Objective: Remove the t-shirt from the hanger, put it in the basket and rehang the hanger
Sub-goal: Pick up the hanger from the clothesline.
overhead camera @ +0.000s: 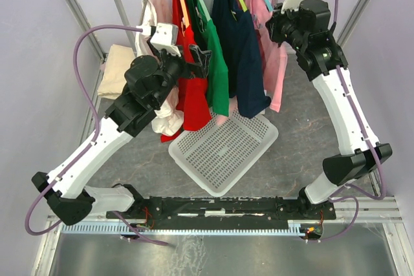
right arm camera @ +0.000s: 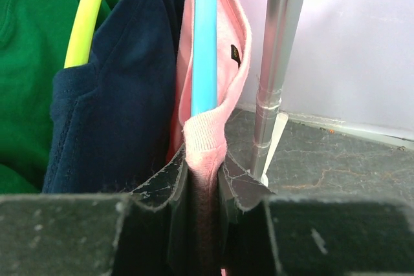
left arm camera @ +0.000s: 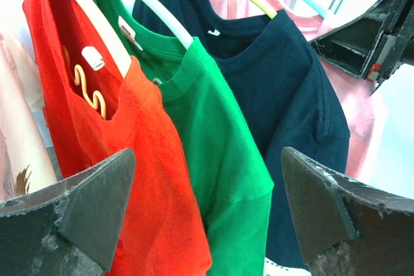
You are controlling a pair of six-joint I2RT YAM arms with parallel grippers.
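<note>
Right wrist view, item one: pink shirt (right arm camera: 220,75), hung on the blue hanger (right arm camera: 204,37), last garment on the rail, just beside the rack post (right arm camera: 278,63) and touching the navy shirt (right arm camera: 116,108). I took it for the piece to remove.

Risks, as I judged them:
- A straight downward pull could snag the collar on the hanger's shoulder, and the hanger might leave the rail with the shirt instead of releasing it.
- The grip covered only a narrow strip of rib, so the cloth could slip out under load.
- The navy shirt lay against the pink and could drag along.
- The post stood close, and a sideways swing could strike it.

Tools:
- Right tool (right arm camera: 204,182): jaws nearly closed, pinching the pink collar rib from both sides; nothing else held.
- Left tool (left arm camera: 208,172): jaws spread fully wide, empty, facing the red shirt (left arm camera: 84,127) and green shirt (left arm camera: 220,134).

Basket (overhead camera: 193,172): on the bench (overhead camera: 304,108), below the shirts.
</note>
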